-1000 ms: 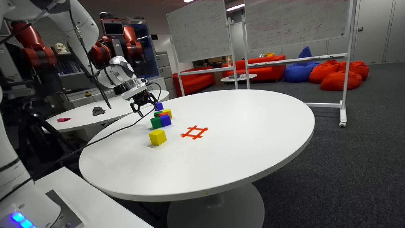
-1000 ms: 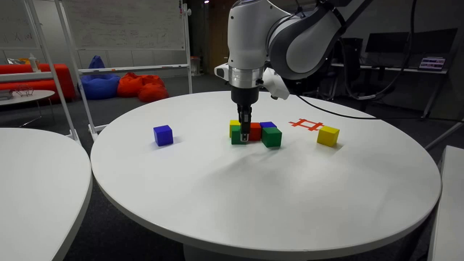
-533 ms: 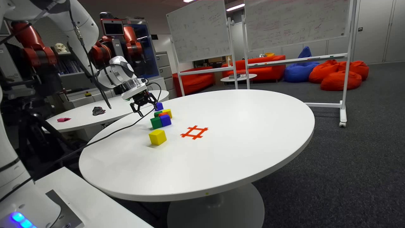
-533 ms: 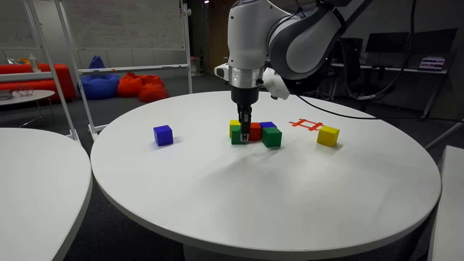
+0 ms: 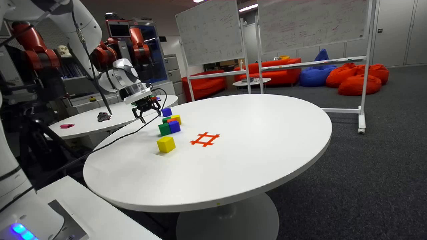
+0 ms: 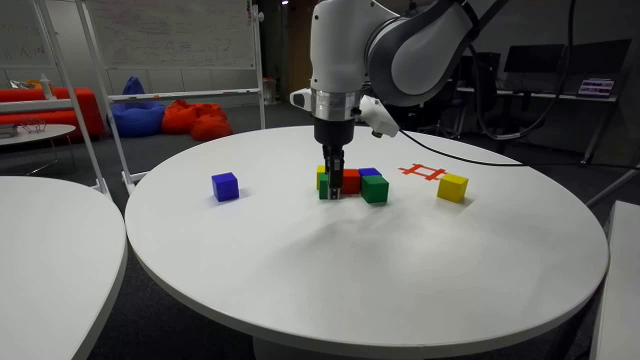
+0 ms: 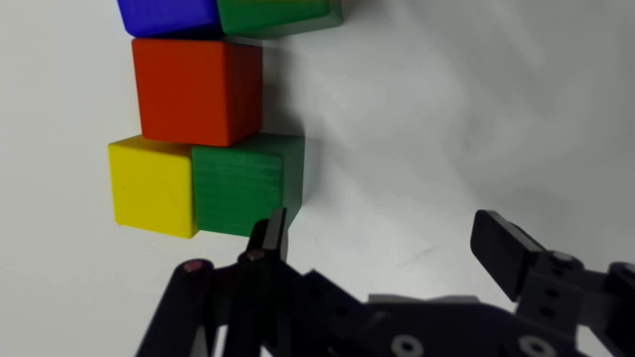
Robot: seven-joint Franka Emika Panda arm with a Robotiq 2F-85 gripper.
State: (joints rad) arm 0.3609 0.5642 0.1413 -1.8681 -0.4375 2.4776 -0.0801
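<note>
Gripper spread wide, holding nothing; one finger near green cube, yellow cube just left in wrist view. I should align carefully, bump neither.

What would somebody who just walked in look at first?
Probably the bright red cube, bunched with a yellow cube, a green cube and a blue cube on the round white table. Next might be the robot's open gripper, close by that green cube. Then the red hash mark, near the lone yellow cube on the same table.
</note>
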